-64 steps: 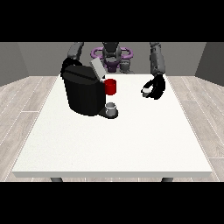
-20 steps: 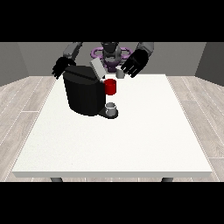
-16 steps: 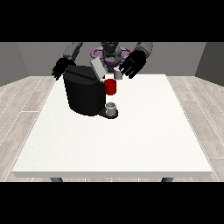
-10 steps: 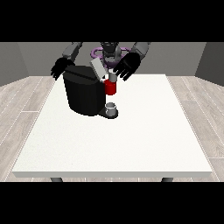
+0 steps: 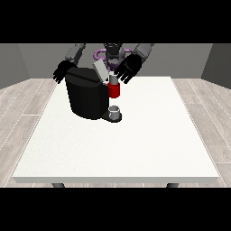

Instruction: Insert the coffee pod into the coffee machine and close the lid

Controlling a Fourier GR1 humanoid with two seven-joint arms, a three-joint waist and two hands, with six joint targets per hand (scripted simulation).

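Observation:
A black coffee machine (image 5: pixel 88 97) stands on the white table (image 5: pixel 135 144), left of centre towards the back. Its grey lid (image 5: pixel 100 71) is tilted up above the red brew head (image 5: pixel 114 90). A small grey cup (image 5: pixel 115 111) sits on the drip base below. The hand at the view's right (image 5: pixel 128 67) hovers just right of the raised lid, fingers spread and pointing down towards the red part. The hand at the view's left (image 5: pixel 61 72) hangs behind the machine's left top corner with spread fingers. I see the grey coffee pod just above the red brew head, at the fingertips of the hand at the view's right.
The robot's torso (image 5: pixel 113 52) with a purple ring stands behind the table's far edge. White tabletop extends in front and to the right of the machine, out to the near edge (image 5: pixel 117 179).
The hand at the view's right came from the table's right side to the raised lid and has crept left and down. The other hand moved out to the machine's left top corner and holds still.

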